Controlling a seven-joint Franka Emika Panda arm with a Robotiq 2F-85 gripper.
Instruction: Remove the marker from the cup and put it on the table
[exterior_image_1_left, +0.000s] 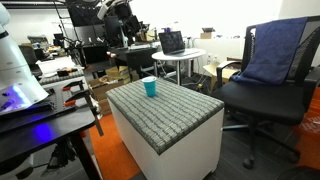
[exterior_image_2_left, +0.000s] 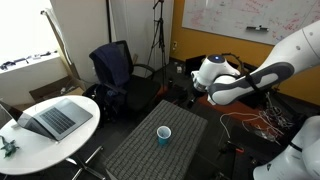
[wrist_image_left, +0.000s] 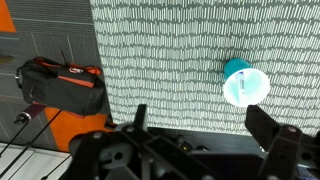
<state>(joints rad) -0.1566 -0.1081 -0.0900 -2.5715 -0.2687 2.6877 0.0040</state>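
Cup: we see the small teal cup (exterior_image_1_left: 149, 87) standing upright on the surface, close to its far edge in an exterior view; in the wrist view it (wrist_image_left: 245, 83) shows from above, with a pale rim and a pale inside.
Marker: we see none standing in the cup.
Surface: the grey woven top of the boxy white-sided table (exterior_image_1_left: 175, 115); in both exterior views we see only the cup on it (exterior_image_2_left: 140, 155).
Jaws: released and spread wide, with nothing between them; in the wrist view the dark fingers (wrist_image_left: 268, 128) reach in from the bottom edge, over the near border of the surface.
Cup and jaws: apart, not touching; in the wrist view the cup lies beyond the fingertips and toward the right one.
Arm: the white robot arm (exterior_image_2_left: 240, 80) hangs above the far right of the table in an exterior view.
Left of the table, wrist view: a black and orange bag (wrist_image_left: 65, 85) lies on the floor just beside the table's edge.
Behind the table: a small round white table (exterior_image_1_left: 180, 57) carries an open laptop (exterior_image_1_left: 172, 42).
Right of the table: a black office chair (exterior_image_1_left: 262, 95) with a blue cloth (exterior_image_1_left: 275, 50) draped over its back.
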